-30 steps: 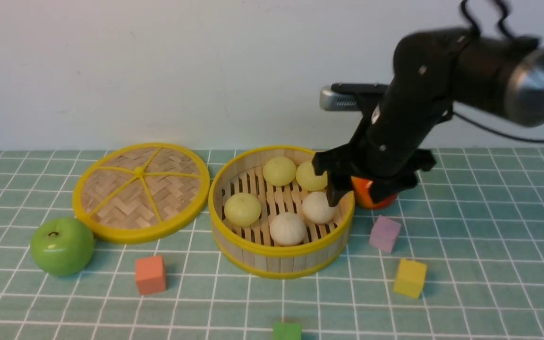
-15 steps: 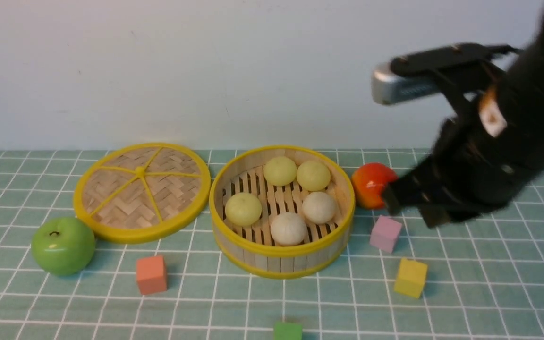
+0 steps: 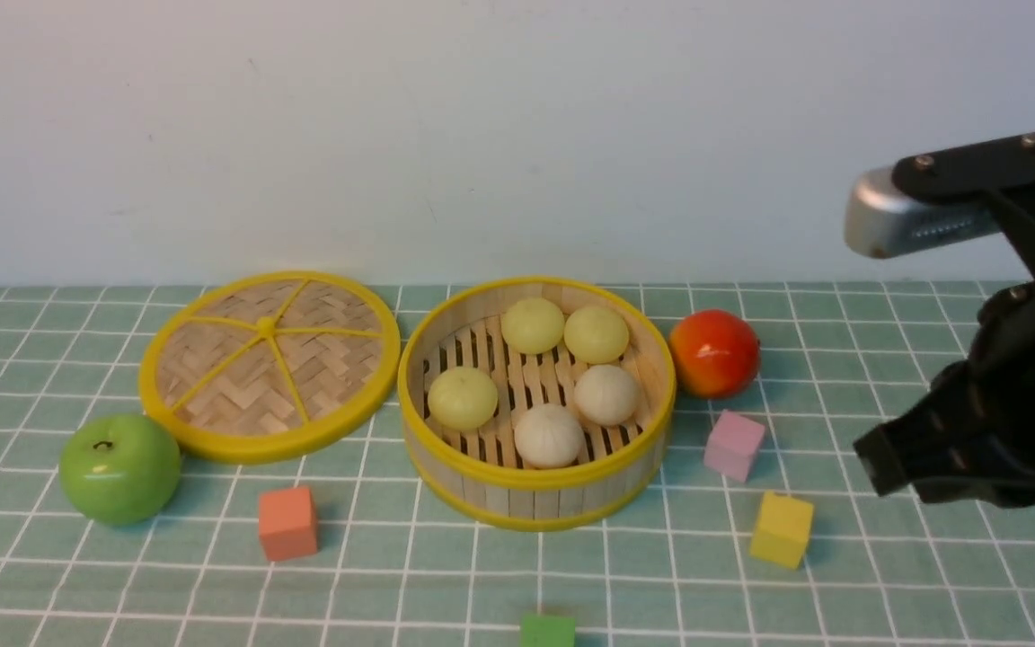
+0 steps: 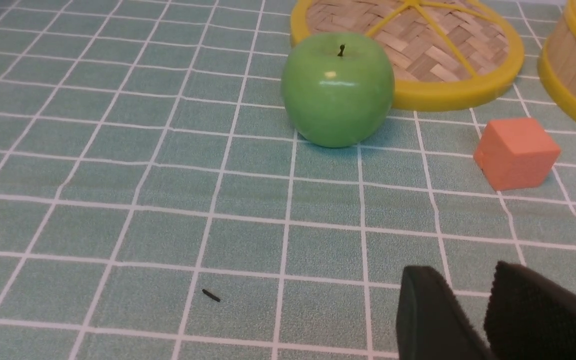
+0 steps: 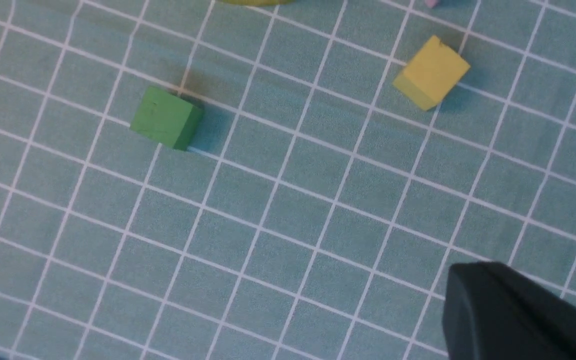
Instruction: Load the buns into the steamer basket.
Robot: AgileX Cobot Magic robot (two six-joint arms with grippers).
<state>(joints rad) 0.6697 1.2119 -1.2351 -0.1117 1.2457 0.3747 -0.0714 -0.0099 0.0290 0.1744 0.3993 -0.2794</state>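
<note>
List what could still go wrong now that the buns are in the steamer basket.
1. The right gripper hangs shut high above the cloth near the yellow cube and pink cube; a low sweep could knock them.
2. The red-orange fruit sits right beside the steamer basket; a bump could roll it.
3. The five buns lie uncovered, and the woven lid lies apart on the cloth.

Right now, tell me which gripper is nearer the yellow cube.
Right. The right gripper hangs high up, well clear of the yellow cube, on its right. The left gripper is on the near side of the green apple, far across the table.
</note>
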